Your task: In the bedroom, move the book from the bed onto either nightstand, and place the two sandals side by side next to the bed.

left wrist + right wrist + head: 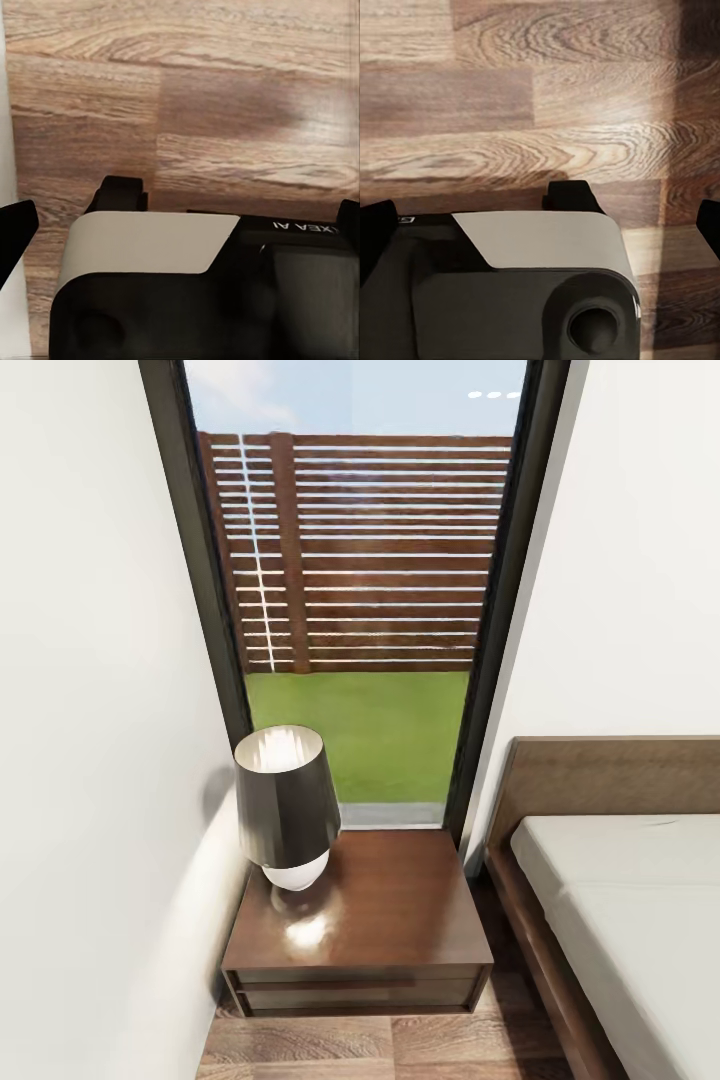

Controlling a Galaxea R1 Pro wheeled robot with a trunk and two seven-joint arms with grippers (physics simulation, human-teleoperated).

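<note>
A glossy reddish-brown nightstand (390,905) stands in the head view's lower middle, against the window wall. The bed (610,775) lies just right of it, with a dark wooden headboard and an off-white mattress (640,900). The book and the sandals are out of view. In the left wrist view my left gripper (180,225) hangs over the wood floor, its black fingertips (15,232) far apart and holding nothing. My right gripper (540,225) looks the same in the right wrist view, with its fingertips (375,232) spread wide and empty.
A dark-shaded lamp (285,810) occupies the nightstand's left part. A tall window (360,610) behind shows grass and a slatted fence. A white wall (90,760) closes in on the left. My own white-and-black grippers sit over the plank floor (400,1045).
</note>
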